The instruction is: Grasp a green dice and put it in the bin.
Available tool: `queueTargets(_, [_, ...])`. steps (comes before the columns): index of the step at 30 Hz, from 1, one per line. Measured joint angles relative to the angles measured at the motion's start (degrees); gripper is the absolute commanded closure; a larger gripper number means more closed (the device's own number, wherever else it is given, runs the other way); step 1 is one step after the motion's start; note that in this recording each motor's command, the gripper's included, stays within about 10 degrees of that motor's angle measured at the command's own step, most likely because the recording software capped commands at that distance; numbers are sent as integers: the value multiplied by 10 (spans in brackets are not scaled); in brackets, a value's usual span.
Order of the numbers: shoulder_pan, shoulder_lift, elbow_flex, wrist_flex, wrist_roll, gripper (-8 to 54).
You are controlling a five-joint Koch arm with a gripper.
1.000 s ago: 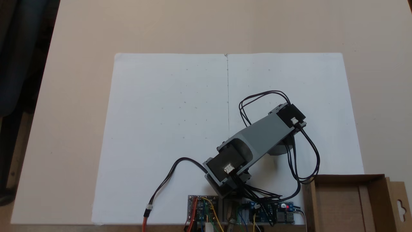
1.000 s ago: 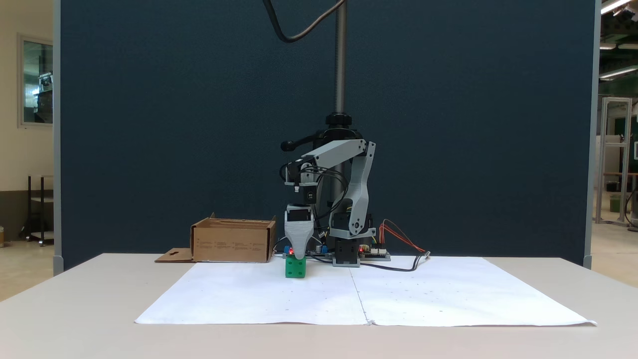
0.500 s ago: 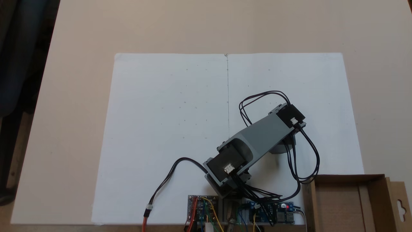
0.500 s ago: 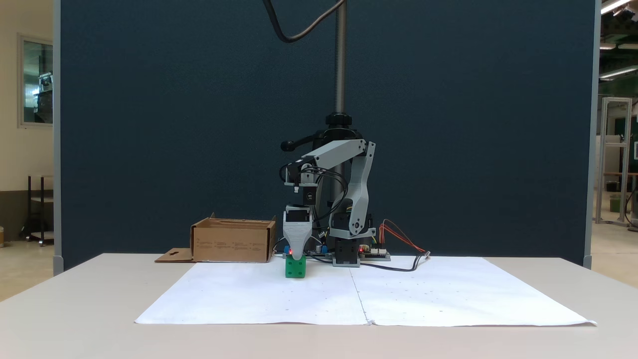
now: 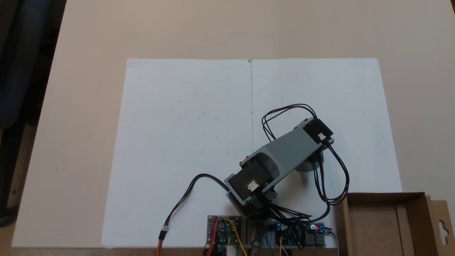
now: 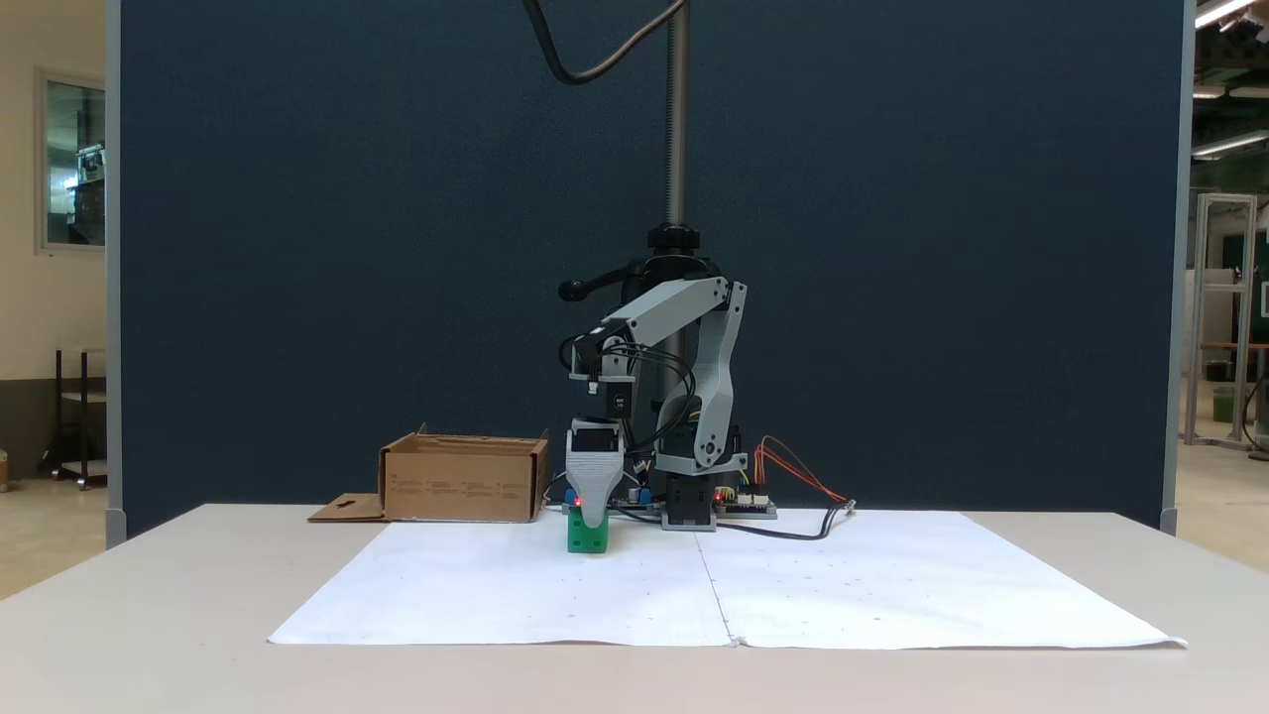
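Observation:
The green dice (image 6: 585,537) sits on the white paper, just in front of the arm's base. My gripper (image 6: 593,520) points straight down at it, and its grey front finger (image 6: 593,486) covers the upper middle of the dice. Only that one finger shows, so I cannot tell whether the jaws are open or shut. In a fixed view from above, the grey forearm (image 5: 289,149) hides both the dice and the jaws. The bin (image 6: 464,486) is a brown cardboard box standing left of the gripper; it also sits at the lower right corner (image 5: 384,195) with its keyhole flap (image 5: 442,227).
Two white paper sheets (image 5: 185,142) cover the table's middle. Circuit boards (image 5: 224,231) and loose black cables (image 5: 334,177) lie around the arm's base. A metal pole (image 6: 677,109) and a dark blue partition stand behind the arm.
The forearm has dipped and the gripper has come down; its finger tip now overlaps the dice instead of hovering at its top edge. The dice and bin have not moved.

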Motion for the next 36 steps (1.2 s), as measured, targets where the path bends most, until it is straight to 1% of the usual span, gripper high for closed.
queueTargets(12, [0, -19, 1, -50, 54, 17])
queueTargets(36, [0, -19, 51, -98, 57, 23])
